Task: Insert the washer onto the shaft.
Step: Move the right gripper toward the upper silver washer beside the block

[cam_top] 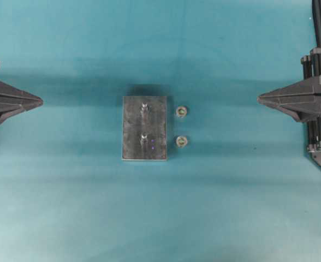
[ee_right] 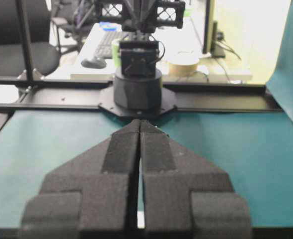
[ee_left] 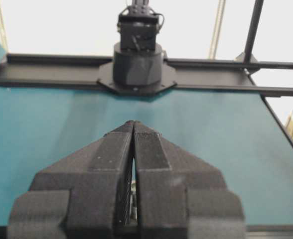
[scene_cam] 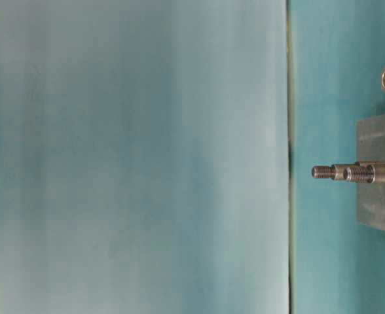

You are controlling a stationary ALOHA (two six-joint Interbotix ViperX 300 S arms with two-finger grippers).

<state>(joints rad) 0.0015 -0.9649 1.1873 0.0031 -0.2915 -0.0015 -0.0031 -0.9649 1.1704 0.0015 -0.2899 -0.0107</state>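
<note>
Washers point(cam_top: 182, 112) sit right of the shaft point(cam_top: 144, 107) block; left pincer point(cam_top: 40, 101) and right pincer point(cam_top: 260, 98) clenched, well apart.

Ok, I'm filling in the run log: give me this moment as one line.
stage: not started | left claw: shut, empty | right claw: shut, empty | washers: two on table beside block | shafts: two, bare
</note>
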